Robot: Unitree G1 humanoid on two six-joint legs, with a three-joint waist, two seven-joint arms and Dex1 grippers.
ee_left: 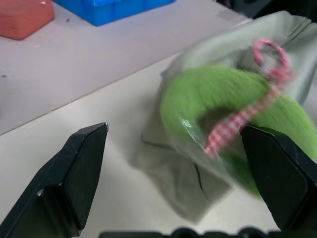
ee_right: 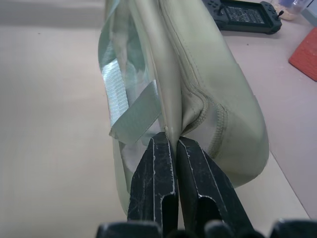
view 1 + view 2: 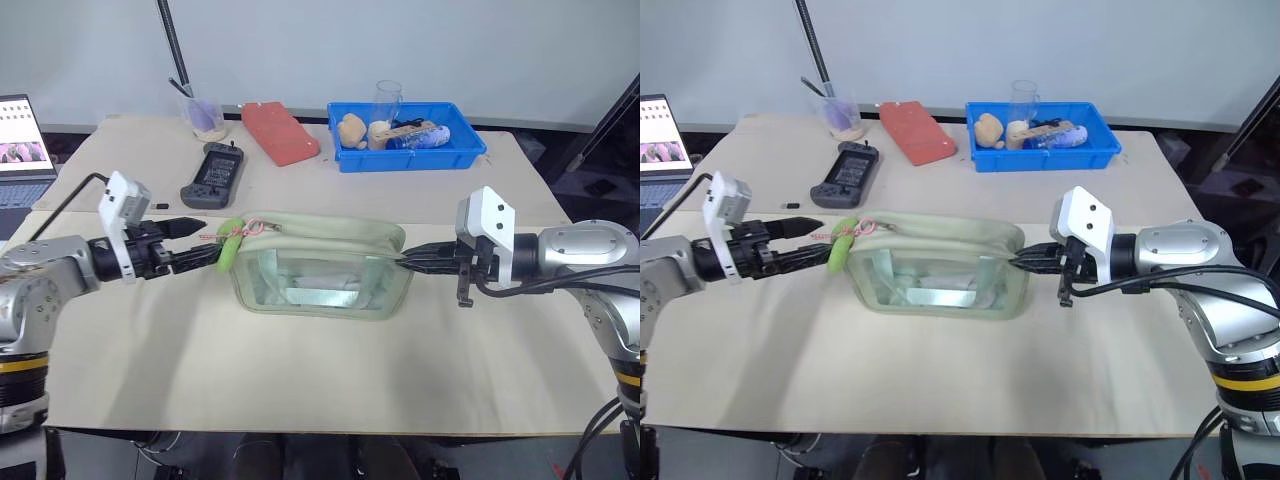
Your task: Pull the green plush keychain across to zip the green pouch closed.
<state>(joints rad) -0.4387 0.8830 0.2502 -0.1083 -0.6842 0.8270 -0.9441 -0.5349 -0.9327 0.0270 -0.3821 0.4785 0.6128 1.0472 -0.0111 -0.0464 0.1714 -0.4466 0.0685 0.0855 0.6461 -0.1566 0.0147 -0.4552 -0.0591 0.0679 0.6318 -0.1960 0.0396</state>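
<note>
Keychain sits at the pouch's left end, a lime-green fuzzy plush bent into a curve, with a red-and-white checked cord looped round it and up to the zipper. In the left wrist view it looks wrapped in clear film, and it lies just beside one finger of the left claw, though I cannot tell if they touch. That claw is spread wide, its two black fingers well apart, with the plush between their tips, nearer one side.

The pouch lies in the middle of the tabletop, boxy, pale sage green on top, with clear side panels showing a folded silvery sheet inside. Its top seam runs from the keychain end across to the right end.

At that right end the right claw is pinched tight on the pouch's fabric edge; the right wrist view shows both fingers pressed together on the green trim where the zipper seam ends.

Further back on the tabletop: a black handheld console behind the left claw, a red-orange block beside it, a clear cup with something pale in it, and a blue bin holding small items and a clear glass. A laptop sits at the far left edge.
</note>
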